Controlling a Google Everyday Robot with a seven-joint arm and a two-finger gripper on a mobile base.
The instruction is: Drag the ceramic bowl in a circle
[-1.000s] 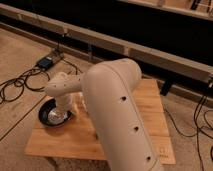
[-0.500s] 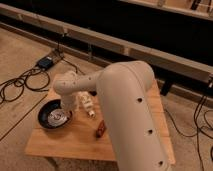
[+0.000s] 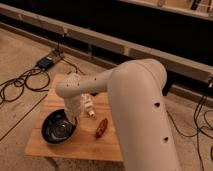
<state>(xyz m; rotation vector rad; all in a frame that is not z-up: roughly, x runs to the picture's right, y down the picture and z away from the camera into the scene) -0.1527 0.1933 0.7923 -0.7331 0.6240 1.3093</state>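
One gripper [image 3: 75, 119], low over the desk [image 3: 107, 151], at the right rim of the ceramic bowl [image 3: 56, 130]. Jaws pressed together; whether they pinch the rim or only meet beside it, cannot tell.

Bowl upright on the near-left part of the desk, glossy ringed inside facing up.

Reddish-brown oblong thing [image 3: 102, 127] lies right of the bowl, apart from it. Pale block [image 3: 90, 108] sits just beyond the gripper, near the wrist.

Thick white arm [image 3: 142, 110] fills the near right. Cables [image 3: 20, 82] loop on the floor, far left.

Against a second ago: the arm has swung right and uncovered the oblong thing and the block. The bowl has moved nearer, towards the desk's front edge. Against half a second ago: the gripper is a little higher, closer on the rim.
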